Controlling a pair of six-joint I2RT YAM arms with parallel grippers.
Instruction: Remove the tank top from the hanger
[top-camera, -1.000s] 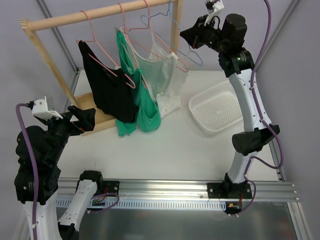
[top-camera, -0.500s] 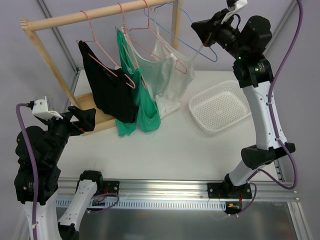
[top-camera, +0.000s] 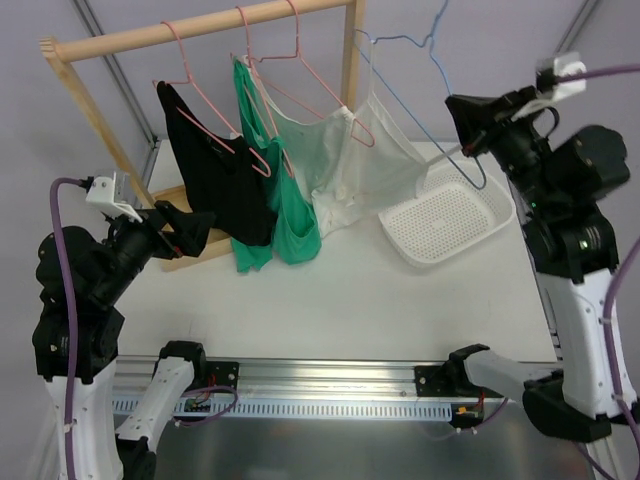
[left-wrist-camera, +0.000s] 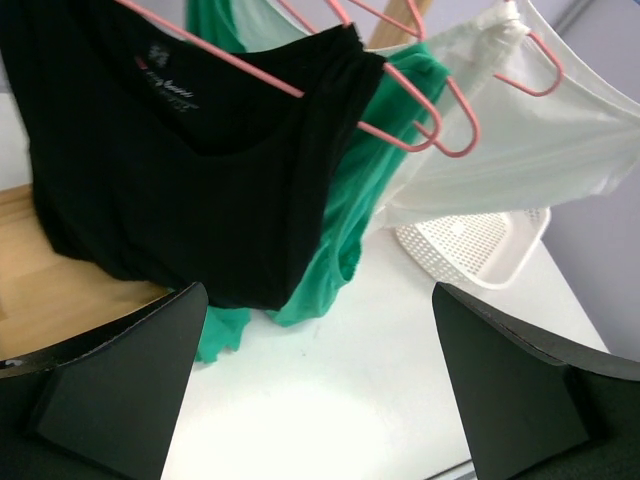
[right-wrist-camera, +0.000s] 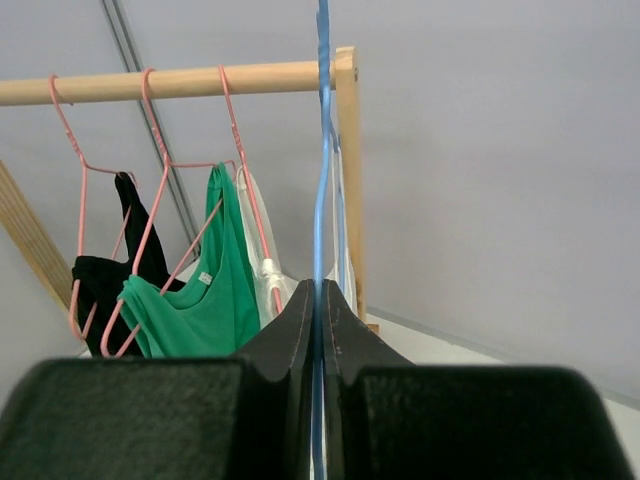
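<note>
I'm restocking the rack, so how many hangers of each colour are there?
Pink hangers: 3
Blue hanger: 1
Total: 4

Above the right gripper (right-wrist-camera: 318, 290), the blue hanger (right-wrist-camera: 322, 150) is running off the top edge, hook out of sight, and its wire is vanishing between the pressed fingers (right-wrist-camera: 280, 340). Those fingers are covering the lower parts of the green tank top (right-wrist-camera: 200, 300) and white tank top (right-wrist-camera: 252, 225). Ahead of the left gripper (left-wrist-camera: 318, 300), the black tank top (left-wrist-camera: 180, 180) is being cropped at top and left, and the white tank top is hiding part of the basket (left-wrist-camera: 470, 245).
</note>
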